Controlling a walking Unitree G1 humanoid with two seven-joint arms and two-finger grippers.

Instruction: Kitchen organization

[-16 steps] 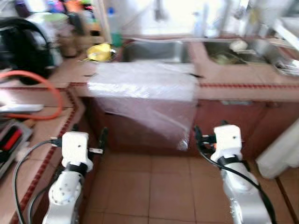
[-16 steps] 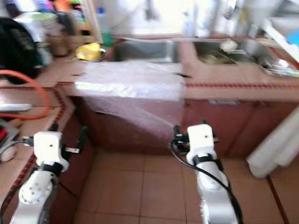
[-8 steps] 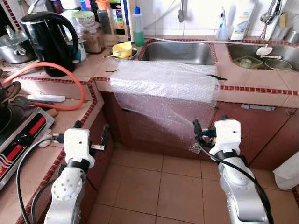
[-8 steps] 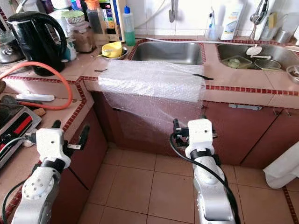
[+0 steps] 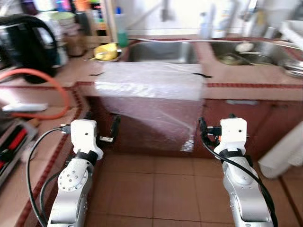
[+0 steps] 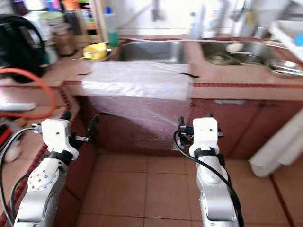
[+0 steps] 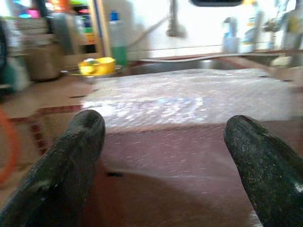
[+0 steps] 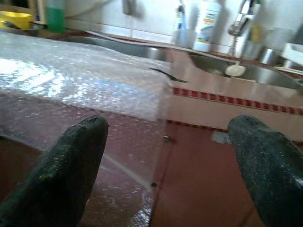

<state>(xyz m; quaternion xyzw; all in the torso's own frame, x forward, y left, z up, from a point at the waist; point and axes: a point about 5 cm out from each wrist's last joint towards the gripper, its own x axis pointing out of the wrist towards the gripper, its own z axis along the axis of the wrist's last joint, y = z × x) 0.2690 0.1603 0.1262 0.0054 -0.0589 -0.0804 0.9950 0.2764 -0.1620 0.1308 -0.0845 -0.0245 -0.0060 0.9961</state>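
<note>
A sheet of bubble wrap (image 5: pixel 149 82) lies on the tiled counter in front of the left sink (image 5: pixel 163 52) and hangs down over the cabinet front. My left gripper (image 7: pixel 163 123) is open and held up before the counter's corner, short of the sheet. My right gripper (image 8: pixel 166 123) is open too, level with the hanging right edge of the bubble wrap (image 8: pixel 85 90) and apart from it. Nothing is between either pair of fingers. A yellow bowl (image 5: pixel 106 52) and a green bottle (image 5: pixel 120 28) stand left of the sink. The picture is blurred.
A black kettle (image 5: pixel 23 45), an orange hose (image 5: pixel 52 80) and a stove (image 5: pixel 9 146) crowd the left counter. The right sink (image 5: pixel 246 54) holds dishes. A white bag (image 5: pixel 284 151) hangs low on the right. Brown floor tiles (image 5: pixel 156 189) lie between my arms.
The whole picture has shifted and blurred, so the camera moved. Both grippers stay open and raised in front of the counter. The bubble wrap lies as before.
</note>
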